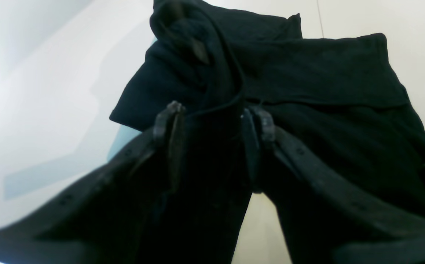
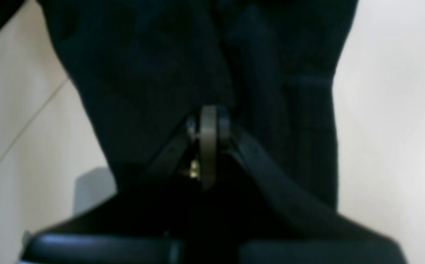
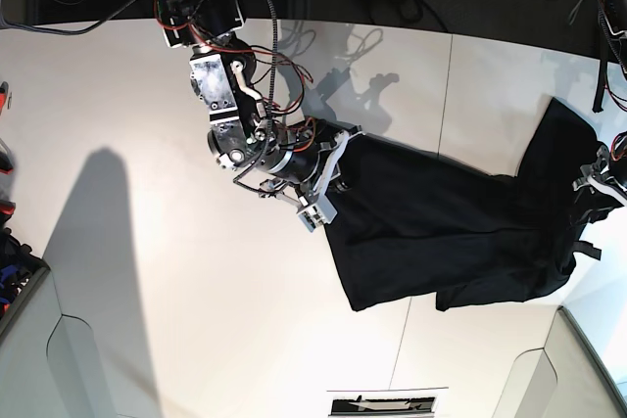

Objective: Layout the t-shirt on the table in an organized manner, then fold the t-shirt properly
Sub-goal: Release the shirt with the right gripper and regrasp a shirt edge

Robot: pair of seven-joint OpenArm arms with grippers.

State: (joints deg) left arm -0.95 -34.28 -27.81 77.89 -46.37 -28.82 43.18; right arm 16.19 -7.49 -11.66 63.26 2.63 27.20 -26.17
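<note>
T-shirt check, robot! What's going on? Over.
Right gripper shut on t-shirt. Left gripper open over it. T-shirt rumpled on table. Nothing in the way.

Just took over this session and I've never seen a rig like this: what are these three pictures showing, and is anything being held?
It is a two-armed robot working on a white table. The base view looks down on everything; the other two come from cameras on each wrist. A black t-shirt lies stretched and rumpled between the arms. The right gripper, on the base view's left, is shut on the shirt's edge. The left gripper, at the base view's right edge, has its jaws apart with fabric bunched around and between them; whether it grips is unclear.
</note>
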